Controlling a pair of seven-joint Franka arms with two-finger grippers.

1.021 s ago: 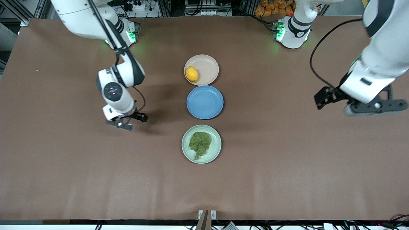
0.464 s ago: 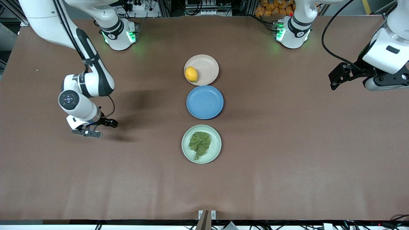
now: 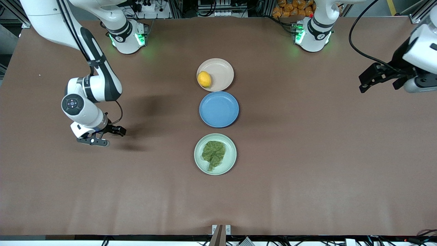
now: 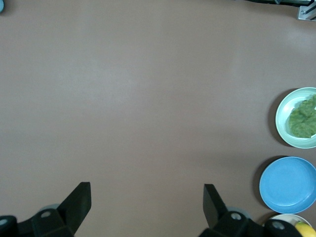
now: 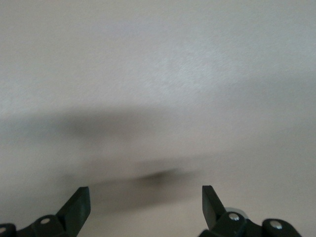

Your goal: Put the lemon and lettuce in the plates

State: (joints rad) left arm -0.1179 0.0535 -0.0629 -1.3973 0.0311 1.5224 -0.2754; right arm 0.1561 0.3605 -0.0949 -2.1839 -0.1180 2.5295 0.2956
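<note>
While lemon (image 3: 204, 79) fills beige plate (image 3: 222, 70), lettuce (image 3: 213, 152) mint plate (image 3: 230, 160)

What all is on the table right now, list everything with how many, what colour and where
lemon: one, bright yellow, on the beige-pink plate, at its rim toward the right arm's end.
lettuce: one, dark green, lying flat on the mint green plate.
beige-pink plate: one, farthest from the front camera in the row of three.
blue plate: one, empty, between the other two plates.
mint green plate: one, nearest the front camera.
table: one, brown.
right tool: one, black, open, holding nothing, low over bare table toward the right arm's end.
left tool: one, black, open, holding nothing, raised over the left arm's end of the table.
</note>
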